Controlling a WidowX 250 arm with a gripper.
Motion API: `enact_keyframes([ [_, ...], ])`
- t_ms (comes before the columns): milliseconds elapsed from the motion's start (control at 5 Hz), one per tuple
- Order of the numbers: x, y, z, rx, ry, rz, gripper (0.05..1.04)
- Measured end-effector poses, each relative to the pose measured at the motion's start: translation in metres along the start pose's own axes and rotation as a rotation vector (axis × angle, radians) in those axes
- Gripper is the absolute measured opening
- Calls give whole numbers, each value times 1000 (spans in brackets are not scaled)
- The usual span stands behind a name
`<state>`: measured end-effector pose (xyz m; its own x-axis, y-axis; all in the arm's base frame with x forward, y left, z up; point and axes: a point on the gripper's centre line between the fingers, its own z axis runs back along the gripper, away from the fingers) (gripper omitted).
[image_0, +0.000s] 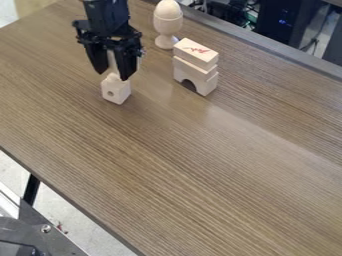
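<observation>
Gripper (115, 74): positioned directly over a small pale block with a round hole (116, 90). Pale wood (112, 62) is visible within the grip area, above the holed block. Whether the hand is pinching it or only straddling it cannot be told, nor whether the two pieces are one.

The holed block sits on the tabletop (180, 165), immediately below the hand.

Progress, as judged: the work at the holed block is unfinished, the hand being engaged there and not withdrawn. To the viewer's right of the hand, an arched block (204, 85) carries further pale wood, topped by a block with a red mark (196, 52); this stack stands upright, assembled. The holed block is apart from it. Release and withdrawal of the hand remain outstanding.

Beyond the stack, up and right of the hand, an egg-shaped piece (167, 9) rests in a wooden cup (168, 24). Clearance on that side is judged limited.

Edges: the dark rail (267, 47) runs behind cup and stack; the near edge slants down on the viewer's left. The widest room for movement extends from the hand toward the camera and lower right.
</observation>
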<state>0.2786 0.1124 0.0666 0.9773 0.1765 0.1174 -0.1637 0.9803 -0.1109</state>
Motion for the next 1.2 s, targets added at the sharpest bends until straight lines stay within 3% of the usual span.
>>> enact_keyframes([
  [200,-3,5,-2,36,7,33,621],
  [800,-6,-1,-13,45,13,79,621],
  [1200,-2,0,-14,72,-9,91,621],
])
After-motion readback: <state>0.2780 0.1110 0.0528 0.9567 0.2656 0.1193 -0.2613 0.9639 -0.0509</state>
